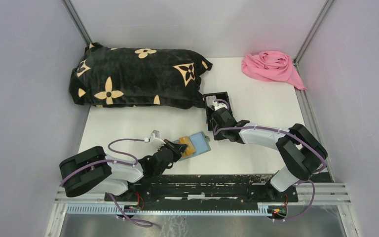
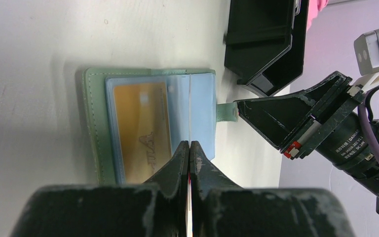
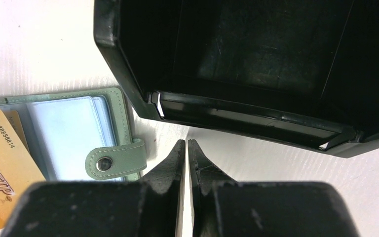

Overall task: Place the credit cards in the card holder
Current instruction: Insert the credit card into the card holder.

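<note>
near the table's (image 1: 128, 128) near edge the card holder (image 1: 202, 143) lies open. my left gripper (image 2: 189, 144) pinches a card (image 2: 190, 108) edge-on over it; my right gripper (image 3: 186, 143) is pressed together, empty. insertion step, i judge: next, align the card with a free slot.

Bright, even light with soft shadows; the white table (image 3: 39, 44) glares, close foregrounds blurred.
</note>
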